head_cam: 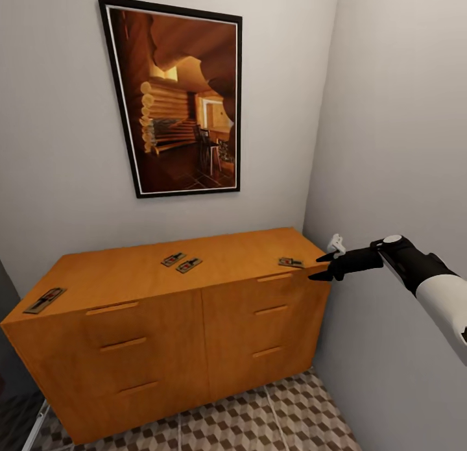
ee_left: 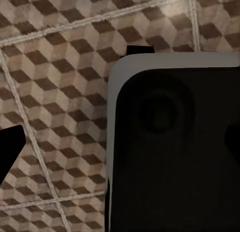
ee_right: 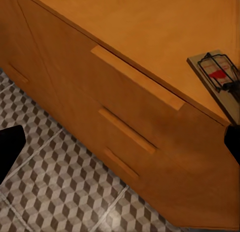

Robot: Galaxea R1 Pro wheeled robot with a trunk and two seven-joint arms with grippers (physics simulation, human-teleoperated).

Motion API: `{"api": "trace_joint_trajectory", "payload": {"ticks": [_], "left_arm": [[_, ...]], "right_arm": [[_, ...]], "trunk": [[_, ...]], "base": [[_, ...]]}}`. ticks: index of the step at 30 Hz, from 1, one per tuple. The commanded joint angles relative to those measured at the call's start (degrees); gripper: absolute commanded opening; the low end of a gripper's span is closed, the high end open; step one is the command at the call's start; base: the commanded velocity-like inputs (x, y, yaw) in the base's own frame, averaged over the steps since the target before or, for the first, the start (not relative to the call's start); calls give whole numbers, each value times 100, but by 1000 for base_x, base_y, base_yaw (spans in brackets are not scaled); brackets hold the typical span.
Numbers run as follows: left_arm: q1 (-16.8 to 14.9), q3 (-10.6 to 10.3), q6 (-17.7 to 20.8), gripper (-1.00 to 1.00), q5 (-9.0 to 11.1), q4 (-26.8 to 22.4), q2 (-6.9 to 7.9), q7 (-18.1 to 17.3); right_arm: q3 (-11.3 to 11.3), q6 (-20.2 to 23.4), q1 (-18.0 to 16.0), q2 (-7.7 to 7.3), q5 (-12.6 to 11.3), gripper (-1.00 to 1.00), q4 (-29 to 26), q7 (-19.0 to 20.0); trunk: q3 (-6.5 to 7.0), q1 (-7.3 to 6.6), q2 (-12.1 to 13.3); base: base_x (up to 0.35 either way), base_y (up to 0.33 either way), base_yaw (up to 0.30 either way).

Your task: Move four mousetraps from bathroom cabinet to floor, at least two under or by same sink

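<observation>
Right claw nearest, black fingers spread wide, holding nothing, level with cabinet right front corner, lined up for nearest mousetrap just beside front edge. Flat wood board, wire bar, red spot. Pair mid-top; fourth left front corner. Smooth orange wood, bar handles. Cube-patterned floor below. Left claw: cannot tell.

I am counting four mousetraps on top of the one cabinet: one at its far left edge, two lying side by side near the middle, and one at the right end. I am seeing six drawer fronts on that cabinet, in two columns of three, each carrying one bar handle. I am also making out one framed picture hanging on the wall and one arm reaching in.
</observation>
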Motion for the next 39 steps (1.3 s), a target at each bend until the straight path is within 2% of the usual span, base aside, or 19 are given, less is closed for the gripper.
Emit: {"api": "trace_joint_trajectory", "payload": {"ticks": [1,13,21,32,39], "left_arm": [[0,-4,-12,100,28,2,-1,0],[0,-7,-12,100,27,96,1,0],[0,-12,-21,100,27,100,-12,-18],[-1,-8,-21,100,27,122,-6,-24],[0,-7,-19,100,27,136,-13,-23]], "right_arm": [[1,60,-2,-2,9,100,-11,19],[2,60,-2,-1,6,100,-7,13],[3,60,-2,106,14,100,7,-40],[10,51,-2,126,19,100,13,-43],[10,-319,-2,101,32,100,255,-43]], "trunk": [[-6,1,-3],[-6,1,-3],[-6,1,-3],[-6,1,-3],[-6,1,-3]], "base": [[115,0,0],[128,0,0],[141,0,0],[142,0,0],[34,0,0]]}}
